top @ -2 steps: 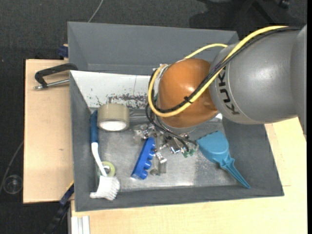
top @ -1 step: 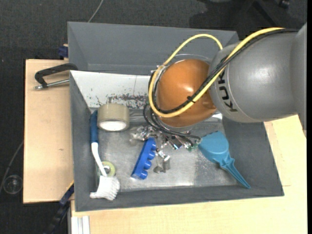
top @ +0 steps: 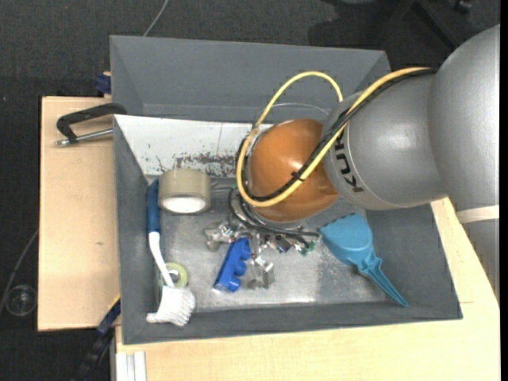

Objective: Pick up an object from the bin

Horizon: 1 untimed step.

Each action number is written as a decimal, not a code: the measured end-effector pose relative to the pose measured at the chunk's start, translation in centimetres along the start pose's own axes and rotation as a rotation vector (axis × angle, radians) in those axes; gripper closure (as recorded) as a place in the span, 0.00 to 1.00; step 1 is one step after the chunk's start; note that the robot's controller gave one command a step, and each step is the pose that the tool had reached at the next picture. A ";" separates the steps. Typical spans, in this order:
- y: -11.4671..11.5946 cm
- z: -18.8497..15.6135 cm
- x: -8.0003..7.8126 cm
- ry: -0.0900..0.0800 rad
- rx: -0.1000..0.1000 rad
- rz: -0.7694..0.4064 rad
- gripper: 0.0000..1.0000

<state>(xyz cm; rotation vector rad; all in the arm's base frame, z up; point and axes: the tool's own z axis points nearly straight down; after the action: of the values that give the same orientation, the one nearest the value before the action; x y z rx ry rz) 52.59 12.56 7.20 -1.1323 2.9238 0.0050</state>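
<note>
Nearest us, at seven o'clock in the bin (top: 127,236), lies a white-bristled brush (top: 171,308) with a small yellowish tape ring (top: 176,275) against it. At four o'clock rests a blue funnel (top: 353,243). Just short of centre lies a blue plastic piece (top: 230,267), and the gripper (top: 252,254) hangs low right beside it, its metal parts touching or nearly so. We cannot tell whether the gripper is spread or closed. Behind it bulges the arm's orange cover (top: 290,169). At ten o'clock sits a beige tape roll (top: 184,191).
</note>
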 end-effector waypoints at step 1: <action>0.0 0.1 -0.8 -0.009 0.005 -0.400 1.00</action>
<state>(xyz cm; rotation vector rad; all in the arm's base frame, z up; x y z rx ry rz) 53.21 13.12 7.08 -1.6846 2.6322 0.0011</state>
